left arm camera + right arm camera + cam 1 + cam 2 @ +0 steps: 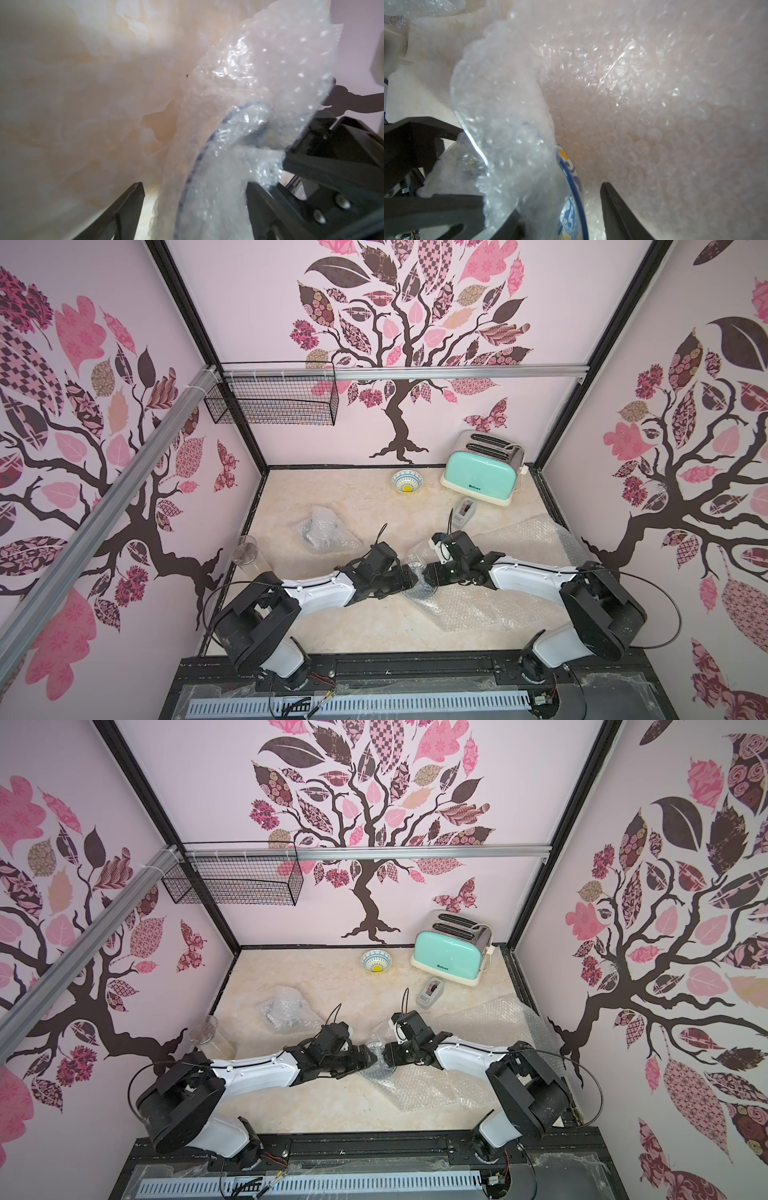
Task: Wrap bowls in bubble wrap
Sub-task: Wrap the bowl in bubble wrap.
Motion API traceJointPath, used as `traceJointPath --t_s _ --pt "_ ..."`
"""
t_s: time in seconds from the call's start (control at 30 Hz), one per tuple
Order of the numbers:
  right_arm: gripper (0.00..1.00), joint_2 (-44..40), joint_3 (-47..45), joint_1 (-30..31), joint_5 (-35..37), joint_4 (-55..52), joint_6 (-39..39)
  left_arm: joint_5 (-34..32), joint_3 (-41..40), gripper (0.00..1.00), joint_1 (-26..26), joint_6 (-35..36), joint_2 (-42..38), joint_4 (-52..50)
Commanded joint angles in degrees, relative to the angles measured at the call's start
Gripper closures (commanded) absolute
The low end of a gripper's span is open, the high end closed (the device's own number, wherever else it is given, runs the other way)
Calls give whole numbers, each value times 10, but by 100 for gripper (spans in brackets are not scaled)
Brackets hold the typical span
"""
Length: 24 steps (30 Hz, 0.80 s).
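Note:
A blue-and-white bowl (420, 588) (378, 1067) sits half covered by crumpled bubble wrap (508, 128) at the table's middle, on a flat sheet (469, 608). Both grippers meet at it. My left gripper (411, 580) (194, 185) is open, its fingers (133, 203) wide on either side of the wrapped bowl (199, 164). From the other side my right gripper (429, 574) (560, 199) is part shut across the bowl's rim (571, 207), with a gap at one finger (612, 207) and the other behind wrap. A bare bowl with a yellow centre (407, 482) (376, 961) stands at the back.
A crumpled bubble-wrap bundle (326, 531) lies left of centre. More flat wrap (528, 543) covers the right side. A clear glass (246, 553) stands at the left wall. The mint toaster (482, 477) and a tape dispenser (465, 512) are back right. A wire basket (274, 400) hangs above.

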Motion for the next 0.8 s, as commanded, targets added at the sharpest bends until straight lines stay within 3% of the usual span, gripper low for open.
traceJointPath --t_s 0.0,0.17,0.33,0.4,0.63,0.77 --pt "49 -6 -8 2 -1 -5 0 22 15 18 2 -3 33 26" --pt "49 -9 -8 3 1 -7 -1 19 35 26 2 16 73 5" --pt "46 -34 -3 2 20 -16 -3 -10 64 50 6 65 78 -83" --pt "45 -47 1 2 34 -22 -5 -12 65 55 13 80 70 -102" --pt "39 -85 10 -10 59 -31 -6 -13 56 64 65 129 20 -175" --pt "36 -111 -1 -32 90 -19 3 -53 60 64 80 156 -12 -245"
